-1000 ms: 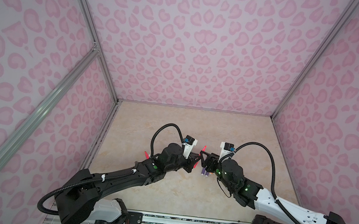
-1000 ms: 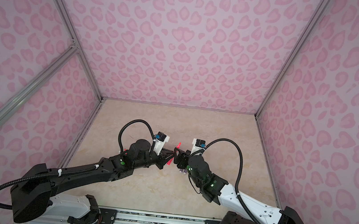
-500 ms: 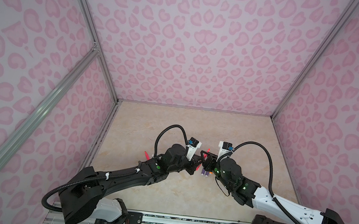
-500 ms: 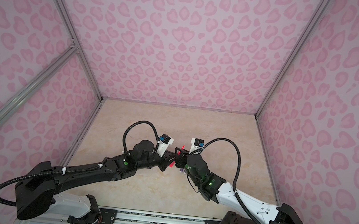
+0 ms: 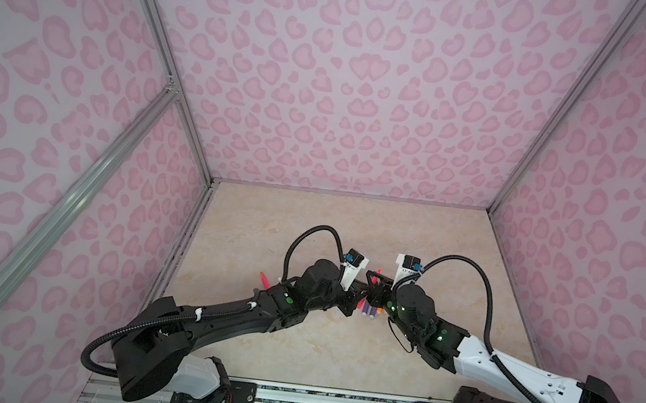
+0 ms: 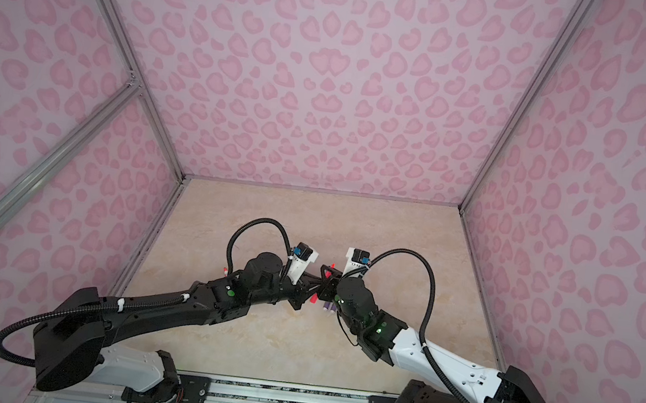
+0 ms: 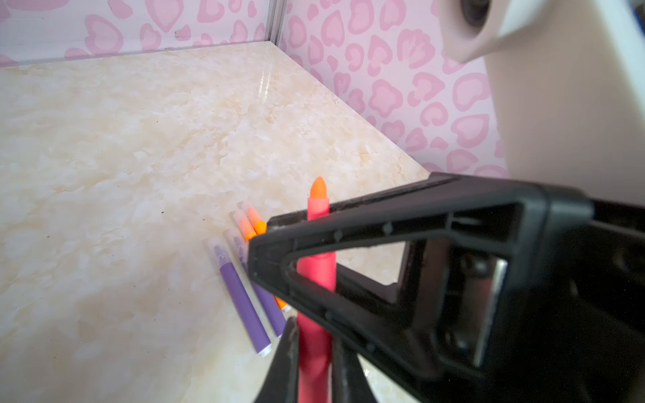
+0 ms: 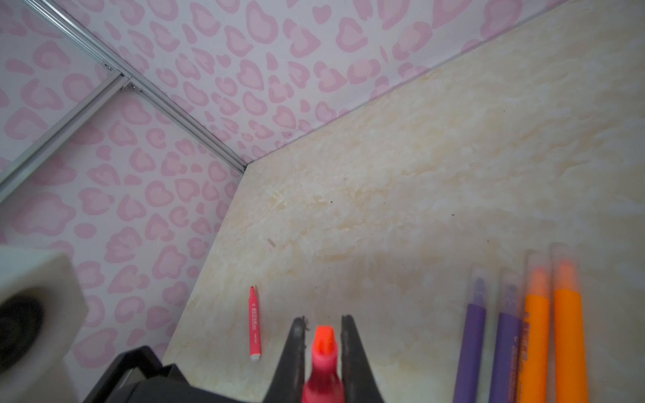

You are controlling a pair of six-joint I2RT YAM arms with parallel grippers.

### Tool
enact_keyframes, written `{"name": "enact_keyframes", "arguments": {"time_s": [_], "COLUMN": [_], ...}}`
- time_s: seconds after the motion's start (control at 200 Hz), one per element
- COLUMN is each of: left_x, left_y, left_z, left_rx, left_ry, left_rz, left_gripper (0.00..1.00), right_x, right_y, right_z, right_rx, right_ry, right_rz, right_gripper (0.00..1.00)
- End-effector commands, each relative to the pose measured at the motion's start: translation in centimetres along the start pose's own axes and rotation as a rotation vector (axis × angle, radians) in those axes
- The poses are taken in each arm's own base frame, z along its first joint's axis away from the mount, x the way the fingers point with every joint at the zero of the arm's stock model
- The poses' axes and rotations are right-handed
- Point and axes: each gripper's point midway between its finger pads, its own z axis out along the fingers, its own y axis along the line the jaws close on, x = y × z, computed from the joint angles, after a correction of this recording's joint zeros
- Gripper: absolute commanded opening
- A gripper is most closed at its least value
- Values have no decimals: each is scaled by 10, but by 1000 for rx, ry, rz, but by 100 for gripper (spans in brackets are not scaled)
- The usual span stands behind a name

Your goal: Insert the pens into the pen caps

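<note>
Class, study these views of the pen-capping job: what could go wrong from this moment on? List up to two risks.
1. The left claw and right claw both clamp one pink-red pen; if the arms pull unevenly, it may twist or slip out.
2. Its bare tip sits between the right claw's fingers, so ink could smear them.

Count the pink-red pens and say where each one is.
2. One pink-red pen is clamped by both the left tool and right tool above the table; the second pink-red pen lies alone on it, beside the left arm. Arms may hide others.
</note>
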Motion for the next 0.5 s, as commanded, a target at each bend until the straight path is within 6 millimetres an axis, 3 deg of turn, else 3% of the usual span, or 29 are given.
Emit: {"name": "enact_keyframes", "arguments": {"time_s": [0.0, 0.205, 0.425, 0.5], "left_x": [-9, -8, -9, -9], "left_y": [-5, -2, -2, -2], "left_z": [2, 5, 4, 3], "left_rx": [16, 7, 6, 2], "left_ry": [-27, -16, -22, -28], "left_rz": [1, -3, -2, -2], "left_gripper": [22, 27, 10, 3], "right_x": [6, 7, 9, 10], "right_y": [8, 10, 10, 10], "right_z": [0, -1, 1, 2], "right_rx": [-44, -59, -57, -53], "right_ry": [29, 35, 41, 45], "right_rz": [12, 25, 21, 19], "right_gripper": [7, 5, 5, 10]}}
